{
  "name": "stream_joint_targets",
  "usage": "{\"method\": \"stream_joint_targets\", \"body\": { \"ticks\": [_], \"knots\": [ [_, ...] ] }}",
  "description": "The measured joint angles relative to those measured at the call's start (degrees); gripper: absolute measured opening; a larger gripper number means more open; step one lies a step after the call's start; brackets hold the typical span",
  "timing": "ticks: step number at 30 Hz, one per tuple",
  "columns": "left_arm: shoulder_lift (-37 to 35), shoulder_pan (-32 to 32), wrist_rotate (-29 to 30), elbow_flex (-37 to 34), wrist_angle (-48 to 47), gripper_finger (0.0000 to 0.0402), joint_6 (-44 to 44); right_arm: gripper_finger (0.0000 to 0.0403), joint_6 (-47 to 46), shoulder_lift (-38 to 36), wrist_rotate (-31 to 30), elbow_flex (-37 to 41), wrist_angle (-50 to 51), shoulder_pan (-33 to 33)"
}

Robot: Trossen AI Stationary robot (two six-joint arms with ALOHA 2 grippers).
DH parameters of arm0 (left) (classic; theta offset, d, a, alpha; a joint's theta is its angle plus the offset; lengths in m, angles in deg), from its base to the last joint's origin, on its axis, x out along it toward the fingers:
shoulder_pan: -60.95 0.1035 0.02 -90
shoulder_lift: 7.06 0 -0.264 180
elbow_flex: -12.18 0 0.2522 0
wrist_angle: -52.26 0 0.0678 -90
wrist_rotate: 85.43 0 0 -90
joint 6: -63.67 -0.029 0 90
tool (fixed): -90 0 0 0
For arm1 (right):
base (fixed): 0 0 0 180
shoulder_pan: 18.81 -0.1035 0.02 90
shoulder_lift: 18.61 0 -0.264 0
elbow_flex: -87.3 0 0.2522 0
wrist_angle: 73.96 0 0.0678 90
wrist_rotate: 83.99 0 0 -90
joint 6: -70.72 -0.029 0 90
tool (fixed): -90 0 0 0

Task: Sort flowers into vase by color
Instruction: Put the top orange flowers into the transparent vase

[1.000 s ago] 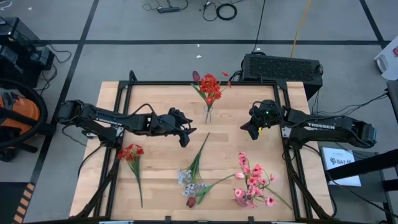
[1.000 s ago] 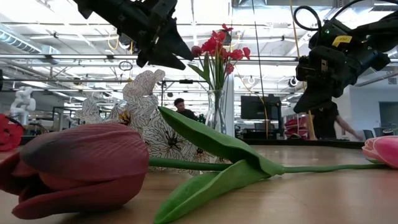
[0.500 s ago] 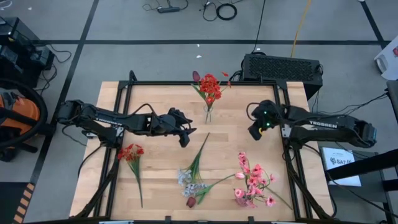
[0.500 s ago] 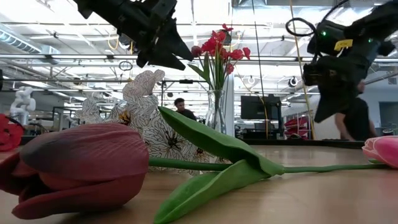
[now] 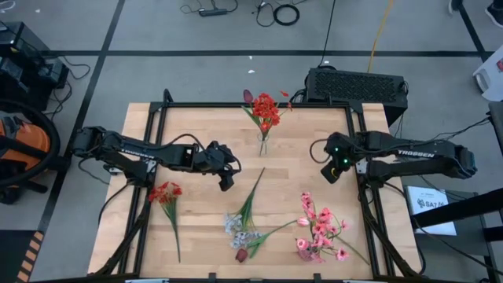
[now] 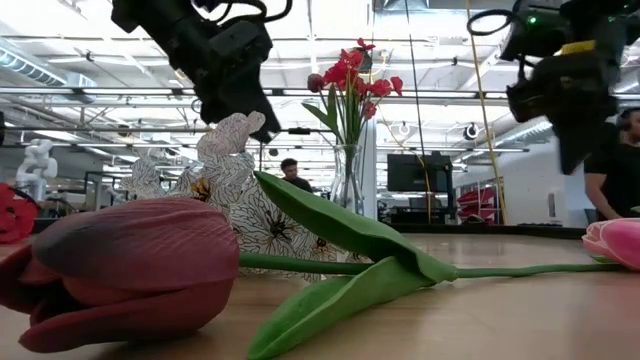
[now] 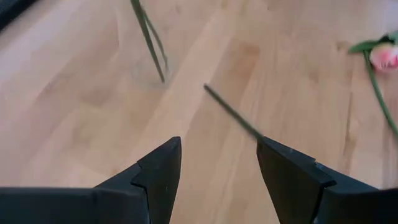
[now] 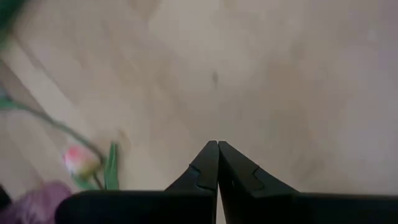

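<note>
A clear glass vase (image 5: 262,145) with bright red flowers (image 5: 265,110) stands at the table's far middle. On the table lie a red sprig (image 5: 166,193), a pale white-grey spray (image 5: 238,228), a dark maroon tulip (image 6: 130,265) with a long green stem (image 5: 251,192), and pink blossoms (image 5: 318,229). My left gripper (image 5: 226,182) hangs open above bare wood left of the stem's far end (image 7: 231,113), slanting down. My right gripper (image 5: 332,174) is shut, holds nothing and points down, above the table right of the vase and beyond the pink blossoms.
A black frame (image 5: 236,104) runs round the wooden table. A black box (image 5: 355,85) sits behind the far right corner. Bare wood lies between the two grippers, near the vase. People stand in the room beyond the table (image 6: 612,170).
My right gripper has swung toward the table's right and near edges and tipped steeply downward, still shut. My left gripper has tipped its fingers further down, still open. The flowers have not moved.
</note>
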Motion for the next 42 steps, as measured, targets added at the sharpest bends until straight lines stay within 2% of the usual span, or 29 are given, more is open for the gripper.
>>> {"method": "stream_joint_targets", "body": {
  "ticks": [9,16,21,27,34,42],
  "knots": [
    [0.02,-1.02,-3.97,0.00,-8.28,0.0216,0.93,0.0000,-19.64,0.15,0.90,0.00,6.56,-16.57],
    [0.02,-2.60,-3.95,0.00,-13.66,0.0216,0.90,0.0000,-35.05,0.17,-0.94,0.00,0.93,-32.27],
    [0.02,-3.85,-3.92,0.00,-14.55,0.0216,0.85,0.0000,-43.68,1.72,-2.60,0.02,-4.19,-40.34],
    [0.02,-4.75,-3.81,0.00,-15.09,0.0216,0.38,0.0000,-49.63,8.03,-2.58,0.02,-6.30,-46.44],
    [0.02,-4.85,-3.62,0.00,-15.24,0.0216,0.36,0.0004,-53.01,15.81,-2.53,0.04,-13.74,-50.66],
    [0.02,-4.85,-3.49,0.00,-15.22,0.0216,0.48,0.0054,-54.95,21.11,-2.49,0.04,-17.84,-54.44]
  ]
}}
